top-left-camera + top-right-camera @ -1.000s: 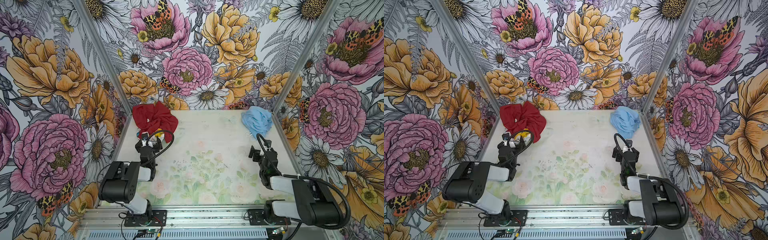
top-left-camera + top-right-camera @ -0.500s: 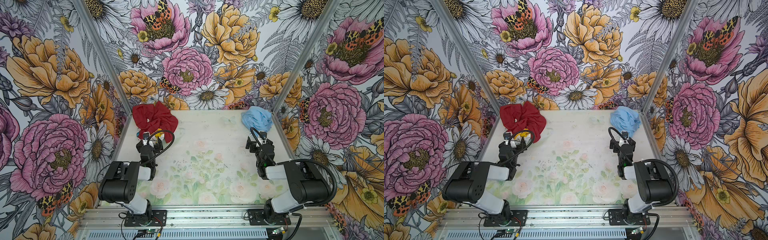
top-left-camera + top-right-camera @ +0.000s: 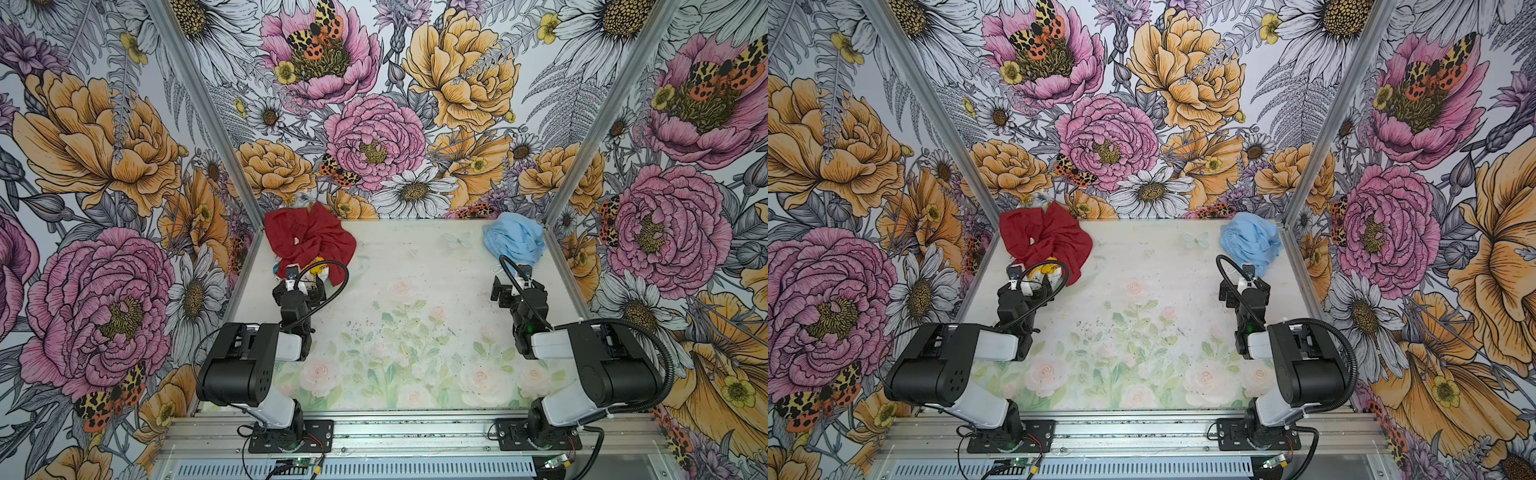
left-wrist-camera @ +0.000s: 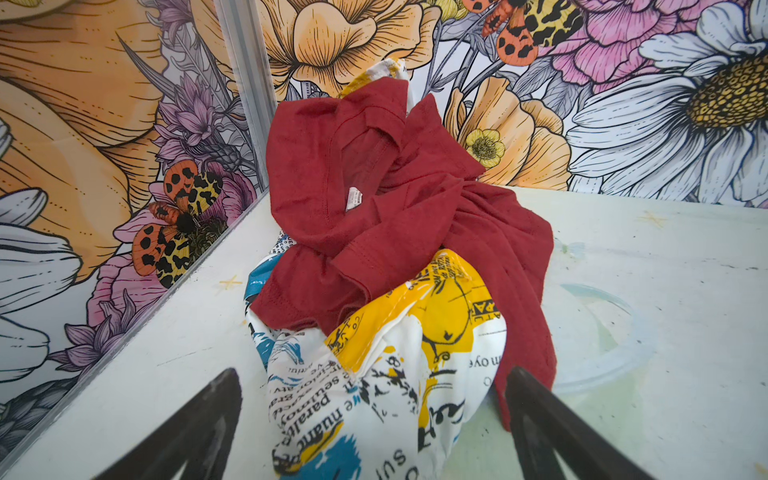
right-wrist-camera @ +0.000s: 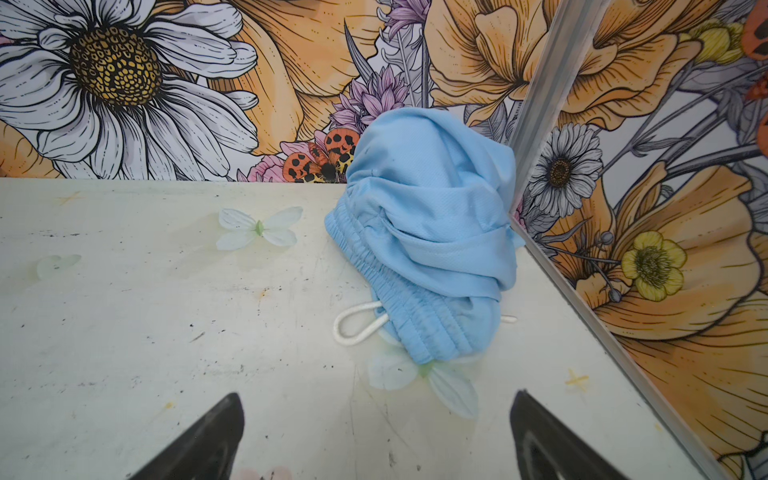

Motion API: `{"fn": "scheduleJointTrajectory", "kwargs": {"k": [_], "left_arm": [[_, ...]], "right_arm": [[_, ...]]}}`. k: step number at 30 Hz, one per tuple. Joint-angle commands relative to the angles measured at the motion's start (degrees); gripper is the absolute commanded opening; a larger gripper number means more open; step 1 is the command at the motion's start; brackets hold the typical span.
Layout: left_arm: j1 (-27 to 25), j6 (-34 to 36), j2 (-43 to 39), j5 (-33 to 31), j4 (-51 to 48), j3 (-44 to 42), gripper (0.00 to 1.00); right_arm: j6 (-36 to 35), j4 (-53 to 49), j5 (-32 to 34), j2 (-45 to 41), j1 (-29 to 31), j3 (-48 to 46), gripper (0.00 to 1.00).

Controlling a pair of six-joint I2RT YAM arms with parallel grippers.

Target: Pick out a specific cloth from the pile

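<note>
We see the cloth (image 5: pixel 424 232), light blue, bunched in the far right corner of the tabletop (image 3: pixel 415 266), well apart from the pile (image 3: pixel 309 245) in the far left corner. Our right pincer (image 5: pixel 376 399) stands apart and empty near it. Our left pincer (image 4: pixel 374 374), also apart, flanks the pile's white printed cloth (image 4: pixel 332 415).

Three cloths (image 3: pixel 309 237) (image 3: pixel 515 241) (image 4: pixel 374 395), two hands (image 4: pixel 374 376) (image 5: pixel 377 397), one table (image 3: pixel 415 257)
</note>
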Motion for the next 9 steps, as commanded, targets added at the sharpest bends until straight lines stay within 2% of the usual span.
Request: {"fn": "scheduleJointTrajectory", "kwargs": {"k": [1, 5, 6, 7, 8, 9], "left_arm": [[0.48, 0.54, -0.57, 1.61, -0.11, 0.71, 0.99], [0.23, 0.86, -0.57, 1.63, 0.24, 0.5, 0.99], [-0.15, 1.26, -0.57, 1.17, 1.22, -0.09, 0.99], [-0.73, 1.79, -0.53, 0.53, 2.88, -0.95, 0.99], [-1.34, 2.17, -0.32, -0.45, 6.32, -2.35, 0.99], [-1.46, 2.11, -0.19, -0.92, 8.68, -3.52, 0.99]], "right_arm": [[-0.52, 1.13, -0.64, -0.76, -0.15, -0.53, 0.99], [-0.46, 1.43, -0.35, -0.86, -0.11, -0.73, 0.99], [0.61, 3.84, 1.97, -0.92, -0.04, -1.82, 1.0], [2.8, 8.1, 7.69, -0.73, -0.07, -4.08, 0.99], [5.63, 14.74, 8.48, -0.39, -1.8, -7.36, 0.99], [8.03, 18.09, 5.17, -0.1, -4.7, -9.48, 0.99]]}}
